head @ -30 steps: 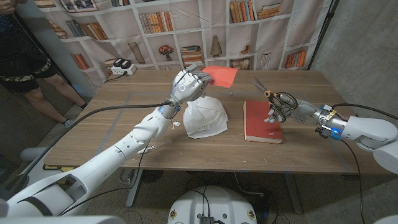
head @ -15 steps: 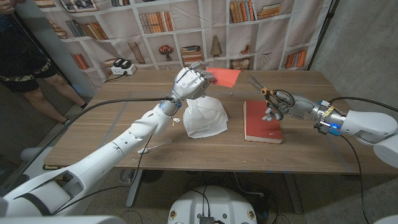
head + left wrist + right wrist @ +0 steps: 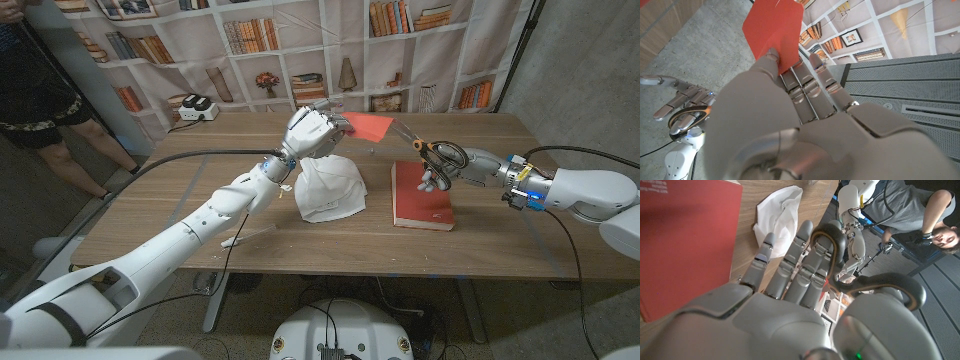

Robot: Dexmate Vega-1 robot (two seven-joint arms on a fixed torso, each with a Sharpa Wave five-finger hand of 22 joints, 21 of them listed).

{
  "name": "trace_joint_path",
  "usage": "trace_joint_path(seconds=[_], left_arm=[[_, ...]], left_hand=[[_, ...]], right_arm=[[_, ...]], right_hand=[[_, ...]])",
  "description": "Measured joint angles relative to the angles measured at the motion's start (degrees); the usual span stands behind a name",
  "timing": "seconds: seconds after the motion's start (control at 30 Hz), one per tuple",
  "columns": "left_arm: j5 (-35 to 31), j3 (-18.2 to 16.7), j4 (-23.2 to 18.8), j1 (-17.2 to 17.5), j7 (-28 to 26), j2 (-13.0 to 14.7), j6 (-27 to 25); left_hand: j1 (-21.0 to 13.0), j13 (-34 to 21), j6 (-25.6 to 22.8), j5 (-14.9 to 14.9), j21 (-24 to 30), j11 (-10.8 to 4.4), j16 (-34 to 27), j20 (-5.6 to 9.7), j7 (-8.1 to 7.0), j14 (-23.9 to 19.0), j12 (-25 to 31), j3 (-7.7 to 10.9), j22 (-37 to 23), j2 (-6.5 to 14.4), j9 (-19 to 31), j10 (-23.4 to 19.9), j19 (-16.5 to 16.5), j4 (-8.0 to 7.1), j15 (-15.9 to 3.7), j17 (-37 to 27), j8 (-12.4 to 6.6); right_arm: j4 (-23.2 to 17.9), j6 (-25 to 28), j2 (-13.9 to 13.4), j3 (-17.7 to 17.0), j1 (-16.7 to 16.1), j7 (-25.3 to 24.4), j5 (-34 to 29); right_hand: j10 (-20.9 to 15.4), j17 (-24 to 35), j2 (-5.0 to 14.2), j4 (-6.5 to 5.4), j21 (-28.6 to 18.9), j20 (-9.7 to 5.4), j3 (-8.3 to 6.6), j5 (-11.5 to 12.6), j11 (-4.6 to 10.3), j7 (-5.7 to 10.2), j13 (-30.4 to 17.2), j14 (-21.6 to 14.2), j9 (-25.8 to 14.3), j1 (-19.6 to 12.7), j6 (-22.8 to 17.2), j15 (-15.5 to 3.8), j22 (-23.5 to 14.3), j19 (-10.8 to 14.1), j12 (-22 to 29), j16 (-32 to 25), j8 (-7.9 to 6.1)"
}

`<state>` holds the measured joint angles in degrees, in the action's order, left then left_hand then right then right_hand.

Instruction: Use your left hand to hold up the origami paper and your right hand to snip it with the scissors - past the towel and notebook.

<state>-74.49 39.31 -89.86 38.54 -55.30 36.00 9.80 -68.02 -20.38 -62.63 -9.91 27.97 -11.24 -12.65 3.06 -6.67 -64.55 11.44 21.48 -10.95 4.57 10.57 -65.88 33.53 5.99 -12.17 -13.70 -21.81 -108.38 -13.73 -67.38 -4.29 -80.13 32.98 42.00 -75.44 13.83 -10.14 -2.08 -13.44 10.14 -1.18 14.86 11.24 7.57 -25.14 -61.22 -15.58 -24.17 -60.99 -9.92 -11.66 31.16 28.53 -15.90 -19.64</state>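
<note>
Origami paper (image 3: 774,26), seemingly pinched, beside scissors (image 3: 432,152).

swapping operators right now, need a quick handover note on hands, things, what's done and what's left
Left hand: holds the red origami paper up above the table's far side.
Right hand: holds the scissors, blades pointing at the paper's edge, over the red notebook.
White towel lies crumpled beside the notebook, below the left hand.
Done: paper lifted, scissors in hand and brought up to the paper.
Left: the snip itself; no cut visible in the paper yet.
</note>
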Motion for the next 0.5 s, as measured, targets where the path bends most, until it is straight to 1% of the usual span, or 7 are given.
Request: trace_joint_path(seconds=[0.1, 0.17, 0.23, 0.43, 0.5], left_arm=[[0.08, 0.1, 0.13, -0.12, 0.12, -0.08, 0.57], [0.12, 0.23, 0.34, -0.3, 0.12, -0.19, 0.82], [0.13, 0.33, 0.57, -0.5, 0.13, -0.3, 1.01], [0.14, 0.65, 0.98, -1.01, 0.13, -0.5, 2.0], [0.14, 0.65, 0.98, -1.01, 0.13, -0.5, 2.39]], left_hand=[[0.12, 0.1, 0.0, 0.0, 0.0, 0.0, 0.0, 0.0, 0.0, 0.0, 0.0, 0.08, 0.0, -0.12, 0.0, 0.0, 0.0, -0.05, 0.0, 0.0, 0.0], [0.12, 0.19, 0.0, 0.0, 0.0, 0.0, 0.0, 0.0, 0.0, 0.0, 0.0, 0.31, 0.0, -0.12, -0.01, 0.0, 0.0, 0.18, 0.0, 0.0, 0.0], [0.12, 0.2, 0.0, 0.0, 0.0, 0.0, 0.0, 0.0, 0.0, 0.0, 0.0, 0.3, 0.0, -0.12, -0.01, 0.0, 0.0, 0.17, 0.0, 0.0, 0.0], [0.12, 0.2, 0.0, 0.0, 0.0, 0.0, 0.0, 0.0, 0.0, -0.01, 0.0, 0.29, 0.0, -0.12, -0.01, 0.0, 0.01, 0.17, 0.0, 0.0, 0.01], [0.12, 0.2, 0.0, 0.0, 0.0, 0.01, 0.0, 0.21, 0.0, -0.01, 0.0, 0.29, 0.0, -0.12, -0.01, 0.0, -0.2, 0.17, 0.0, 0.0, 0.01]], right_arm=[[-0.38, 0.23, -0.45, 0.74, 1.08, 0.12, -0.14], [-0.58, 0.6, -0.68, 1.26, 1.78, 0.29, -0.36], [-0.71, 0.95, -0.85, 1.69, 2.36, 0.44, -0.53], [-1.01, 1.56, -1.31, 3.53, 4.52, 0.65, -0.78], [-1.03, 1.56, -1.42, 4.13, 5.16, 0.65, -0.78]], right_hand=[[0.0, 0.0, 0.0, 0.11, 0.0, 0.0, 0.11, 0.0, 0.0, -0.14, 0.0, 0.01, 0.0, 0.0, -0.14, 0.01, 0.22, 0.0, -0.01, 0.0, 0.0], [0.0, 0.0, 0.0, 0.11, 0.0, 0.0, 0.11, 0.0, 0.0, -0.22, 0.0, 0.01, -0.2, 0.0, -0.22, 0.01, 0.22, 0.0, -0.02, 0.0, 0.0], [0.0, 0.0, 0.0, 0.11, 0.0, 0.0, 0.11, 0.43, 0.0, -0.22, -0.06, 0.01, -0.27, 0.0, -0.22, 0.01, 0.22, 0.0, -0.02, 0.0, 0.0], [0.0, 0.01, 0.0, 0.25, 0.0, -0.01, 0.25, 0.44, 0.0, -0.22, -0.22, -0.19, -0.27, -0.01, -0.22, 0.21, 0.22, 0.0, -0.03, 0.0, 0.0], [0.0, 0.01, 0.0, 0.25, 0.0, 0.03, 0.25, 0.44, 0.01, -0.22, -0.22, -0.19, -0.27, -0.01, -0.22, 0.21, 0.22, 0.04, 0.1, 0.0, 0.0]])
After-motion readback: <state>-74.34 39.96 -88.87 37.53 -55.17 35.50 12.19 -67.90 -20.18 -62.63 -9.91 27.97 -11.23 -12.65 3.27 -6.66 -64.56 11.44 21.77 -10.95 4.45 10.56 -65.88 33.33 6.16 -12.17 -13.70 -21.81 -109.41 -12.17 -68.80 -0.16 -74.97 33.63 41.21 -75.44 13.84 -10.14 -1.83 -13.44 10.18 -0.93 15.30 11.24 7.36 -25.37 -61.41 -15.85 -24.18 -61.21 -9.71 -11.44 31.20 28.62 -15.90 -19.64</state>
